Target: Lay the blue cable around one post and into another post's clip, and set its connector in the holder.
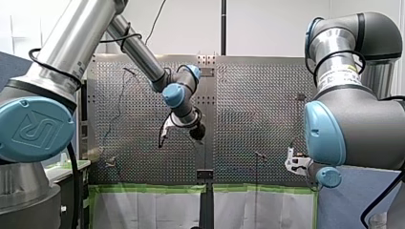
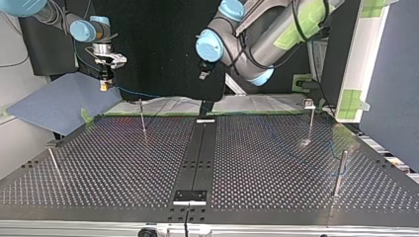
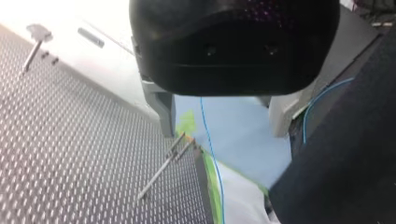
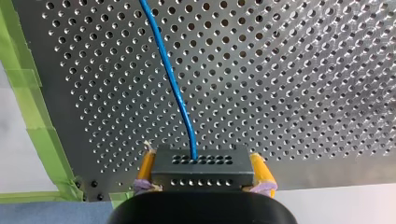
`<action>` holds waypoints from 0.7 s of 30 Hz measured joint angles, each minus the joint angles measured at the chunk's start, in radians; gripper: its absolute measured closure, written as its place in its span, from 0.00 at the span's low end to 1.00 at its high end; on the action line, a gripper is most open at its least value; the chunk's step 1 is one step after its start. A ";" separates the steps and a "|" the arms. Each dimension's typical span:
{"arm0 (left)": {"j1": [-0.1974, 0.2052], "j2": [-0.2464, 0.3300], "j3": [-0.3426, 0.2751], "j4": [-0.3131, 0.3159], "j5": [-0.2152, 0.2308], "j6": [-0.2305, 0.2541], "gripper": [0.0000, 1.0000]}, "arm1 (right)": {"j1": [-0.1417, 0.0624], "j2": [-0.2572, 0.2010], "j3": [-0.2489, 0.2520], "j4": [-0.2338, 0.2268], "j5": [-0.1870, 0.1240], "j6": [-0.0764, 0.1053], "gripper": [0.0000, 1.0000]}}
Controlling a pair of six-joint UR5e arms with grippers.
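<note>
Yellow pads point(image 4: 259, 169) of my right gripper point(image 4: 201, 173) are clenched on both sides of the dark connector point(image 4: 201, 163). The blue cable point(image 4: 170, 79) leaves its upper face and runs away over the perforated table point(image 4: 303, 93). In the top view this gripper hangs just off the table's far left corner, and a thin blue line trails from it along the far edge. The cable already runs around the near right post, so I judge the step in hand to be carrying the cable end toward a post. The slim post point(image 2: 142, 116) at the far left is the nearest one, and it carries a two-pronged clip. To do it well, I should bring the cable down between the prongs of that clip, so it catches there and does not ride over the top. Tension should stay gentle, because these posts look thin enough to bend. The connector should sit square in the pads so it arrives aligned with the holder. My left gripper point(image 2: 202, 74) hovers high near the middle, and I cannot tell whether it grasps anything.
</note>
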 joint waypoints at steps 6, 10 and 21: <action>-0.054 -0.056 0.055 0.056 0.005 -0.015 0.00 | -0.001 0.000 0.000 0.000 0.004 0.002 1.00; -0.066 -0.091 0.090 0.091 0.009 -0.037 0.00 | -0.001 0.000 0.000 0.000 0.004 0.002 1.00; -0.063 -0.191 0.191 0.191 0.009 -0.078 0.00 | 0.003 0.000 -0.001 -0.001 0.005 0.002 1.00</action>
